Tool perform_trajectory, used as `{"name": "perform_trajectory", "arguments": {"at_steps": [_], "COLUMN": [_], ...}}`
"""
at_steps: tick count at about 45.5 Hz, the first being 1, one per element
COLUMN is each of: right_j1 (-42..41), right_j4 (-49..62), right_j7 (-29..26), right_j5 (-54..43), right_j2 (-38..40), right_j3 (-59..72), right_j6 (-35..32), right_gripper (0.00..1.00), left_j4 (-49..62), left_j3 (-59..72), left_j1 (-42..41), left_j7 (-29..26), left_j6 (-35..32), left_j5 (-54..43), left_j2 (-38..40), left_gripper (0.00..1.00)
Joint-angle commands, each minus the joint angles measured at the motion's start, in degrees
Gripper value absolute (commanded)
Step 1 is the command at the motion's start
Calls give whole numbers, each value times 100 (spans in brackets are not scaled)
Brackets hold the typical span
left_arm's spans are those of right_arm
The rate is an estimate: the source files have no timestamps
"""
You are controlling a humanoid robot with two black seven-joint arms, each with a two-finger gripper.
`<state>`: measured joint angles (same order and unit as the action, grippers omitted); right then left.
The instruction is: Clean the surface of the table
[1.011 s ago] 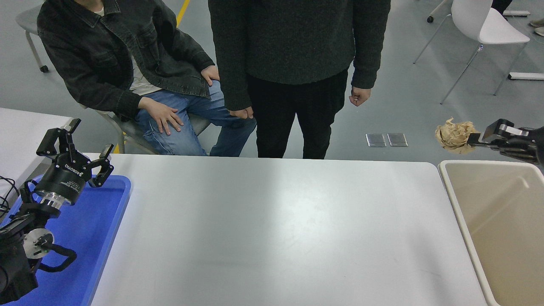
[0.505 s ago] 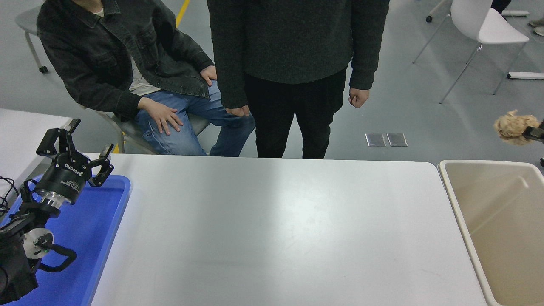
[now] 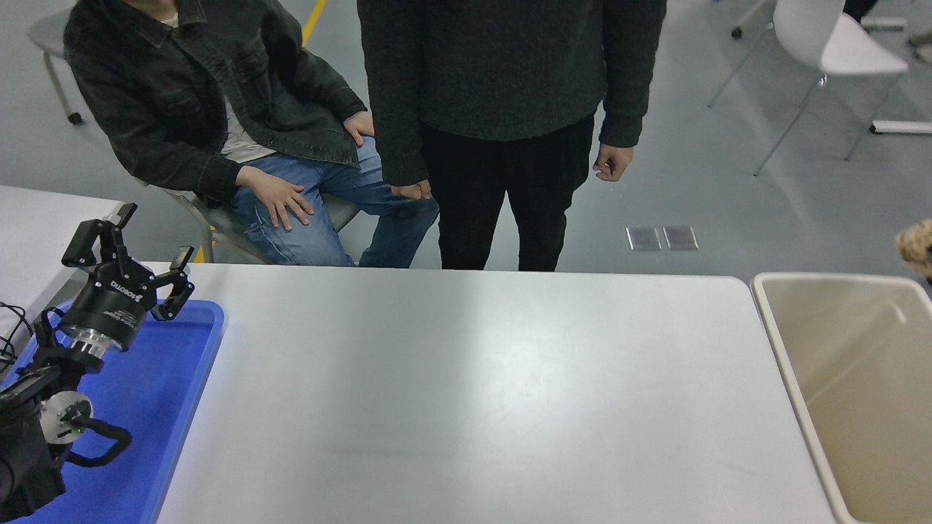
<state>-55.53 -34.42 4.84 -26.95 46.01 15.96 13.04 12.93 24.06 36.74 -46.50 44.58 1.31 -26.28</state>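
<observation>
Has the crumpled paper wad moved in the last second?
Yes. The paper wad has travelled rightward, from beyond the beige bin's far left corner to the picture's right edge, above the bin's far right side.

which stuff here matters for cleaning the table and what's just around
Job things:
table surface
crumpled paper at the right edge
beige bin

Just around:
blue tray
left gripper, parked open
two people
white chair

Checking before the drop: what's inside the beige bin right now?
The beige bin shows only bare floor and walls; nothing lies in the visible part. Its right and near portions run past the picture's edge, so they cannot be checked. A crumpled brown paper wad sits at the right edge, above the bin's far corner.
</observation>
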Motion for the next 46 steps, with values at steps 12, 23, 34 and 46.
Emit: {"name": "perform_trajectory", "arguments": {"at_steps": [12,23,34,46], "right_j1": [1106,1484,1624,1792], "right_j4": [2255,2765,2932,2932], "right_j7": [-9,-9,-18,-18], "right_j5": [427,436,436,436], "right_j2": [-1779,-2324,-2562,-2667], "right_j3": [-5,-14,-93,-93], "right_j6": [243,243,243,243], "right_gripper": [0,0,0,0], "left_j4": [-1,-1,-9,-9], "left_j3": [-7,-7,-7,-7], "left_j1": [0,0,0,0], "left_j7": [0,0,0,0], "left_j6": [-2,-2,-2,-2], "left_j5": [1,1,1,1], "left_j2": [0,0,0,0], "left_gripper": [100,100,100,100]}}
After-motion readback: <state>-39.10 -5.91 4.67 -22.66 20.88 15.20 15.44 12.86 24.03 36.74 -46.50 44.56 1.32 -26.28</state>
